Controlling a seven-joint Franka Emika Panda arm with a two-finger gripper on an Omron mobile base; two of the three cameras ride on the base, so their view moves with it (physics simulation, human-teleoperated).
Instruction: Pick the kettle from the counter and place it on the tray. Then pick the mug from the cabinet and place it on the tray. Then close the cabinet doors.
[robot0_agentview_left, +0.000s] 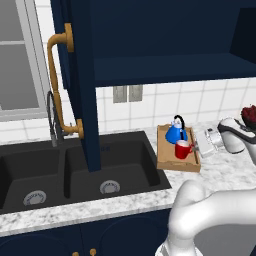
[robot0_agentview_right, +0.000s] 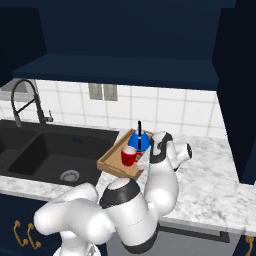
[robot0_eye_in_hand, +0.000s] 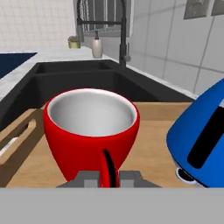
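On the left, a cabinet door (robot0_agentview_left: 82, 75) stands swung open over the black sink (robot0_agentview_left: 75, 175). Right of the sink, the tray (robot0_agentview_left: 167, 162) lies on the worktop (robot0_agentview_left: 225, 172), one end jutting past the sink's edge. The kettle (robot0_agentview_left: 176, 132) stands at the tray's back and the mug (robot0_agentview_left: 183, 149) just in front of it. The end effector (robot0_agentview_left: 196, 148) reaches in from the right, its fingers (robot0_eye_in_hand: 89, 178) nearly pressed together, pinching the mug's handle.

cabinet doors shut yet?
No. In the left base view a cabinet door stands swung open over the sink, leaving the navy inner shelf exposed.
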